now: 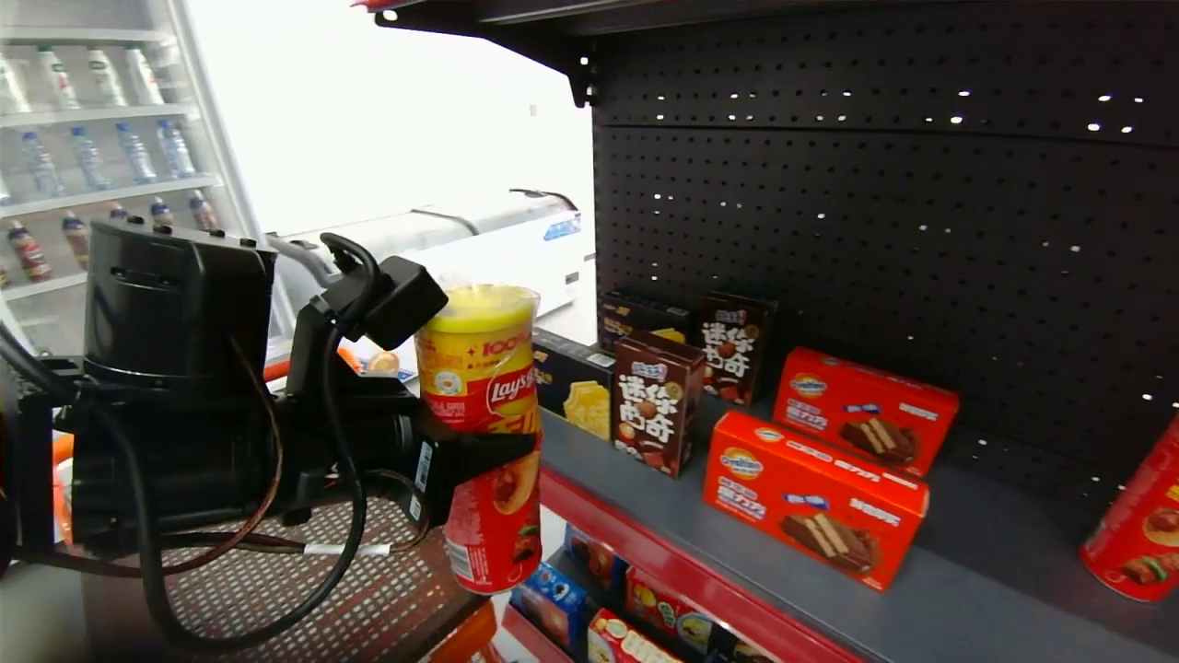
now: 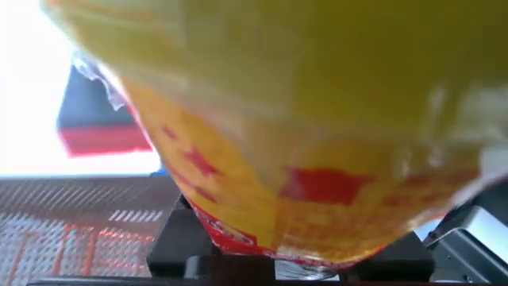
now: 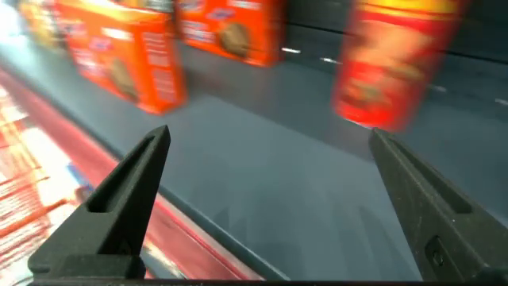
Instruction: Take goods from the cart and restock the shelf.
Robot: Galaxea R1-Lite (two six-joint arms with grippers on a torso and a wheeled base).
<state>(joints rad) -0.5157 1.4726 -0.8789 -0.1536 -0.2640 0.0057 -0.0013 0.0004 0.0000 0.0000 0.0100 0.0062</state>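
Observation:
A tall red and yellow chips can stands upright in the air just left of the shelf's red front edge, with my left gripper shut around its middle. Seen from the left wrist, the same can looms very close between the dark fingers. The cart's mesh floor lies below it. My right gripper hangs open over the grey shelf board, nothing between its fingers. Another red chips can stands beyond it, to the right of the orange boxes.
Two orange biscuit boxes sit mid-shelf, brown boxes and dark boxes to their left. A black pegboard wall backs the shelf. Packets fill a lower shelf. A bottle cooler stands far left.

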